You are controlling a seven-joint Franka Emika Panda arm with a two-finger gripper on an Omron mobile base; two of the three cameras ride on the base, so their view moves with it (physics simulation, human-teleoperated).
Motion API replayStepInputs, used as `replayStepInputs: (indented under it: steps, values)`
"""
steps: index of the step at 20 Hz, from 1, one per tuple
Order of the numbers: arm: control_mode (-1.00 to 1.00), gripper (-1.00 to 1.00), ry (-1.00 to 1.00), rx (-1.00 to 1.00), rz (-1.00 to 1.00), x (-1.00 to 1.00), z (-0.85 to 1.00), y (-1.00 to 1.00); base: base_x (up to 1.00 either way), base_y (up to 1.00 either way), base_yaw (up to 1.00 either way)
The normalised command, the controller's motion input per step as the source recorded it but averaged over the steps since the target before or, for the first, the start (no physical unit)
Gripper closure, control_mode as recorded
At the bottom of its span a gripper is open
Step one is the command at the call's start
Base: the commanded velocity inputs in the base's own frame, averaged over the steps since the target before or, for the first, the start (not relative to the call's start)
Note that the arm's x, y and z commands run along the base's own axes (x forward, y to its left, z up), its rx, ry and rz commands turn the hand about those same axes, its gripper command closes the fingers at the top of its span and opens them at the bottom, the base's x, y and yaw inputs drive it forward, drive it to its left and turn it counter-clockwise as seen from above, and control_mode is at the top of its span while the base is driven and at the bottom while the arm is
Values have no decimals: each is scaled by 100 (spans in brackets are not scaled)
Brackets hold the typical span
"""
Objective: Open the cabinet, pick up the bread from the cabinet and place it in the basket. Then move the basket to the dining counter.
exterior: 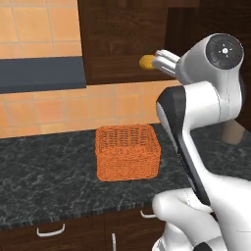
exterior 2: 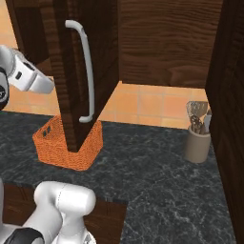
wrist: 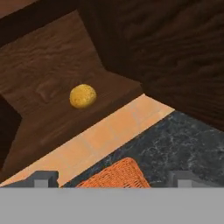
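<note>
Our gripper (wrist: 111,179) hangs with its fingers spread wide and nothing between them, just outside the open cabinet (wrist: 65,57). The bread (wrist: 83,96), a small golden bun, sits alone on the cabinet's wooden floor a little ahead of the fingertips, apart from them. We judge the door-opening step done and the reach for the bread in hand; next we must carry the spread fingers in over the shelf edge, straddle the bun and close on it. The orange woven basket (exterior: 128,152) waits on the black granite countertop (exterior: 44,171) directly below the shelf. The swung-out cabinet door with its long silver handle (exterior 2: 87,71) stands beside our arm and could be clipped on the way out. A utensil holder (exterior 2: 197,143) stands well off to the side.
</note>
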Motion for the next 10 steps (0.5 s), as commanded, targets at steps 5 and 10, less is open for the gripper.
replayStepInputs:
  steps: [5,10]
  values:
    - [-100,-100,-1,-30,14,71,11,9,0,0,0]
    - [-100,-100,-3,-34,17,46,0,-8,0,0,0]
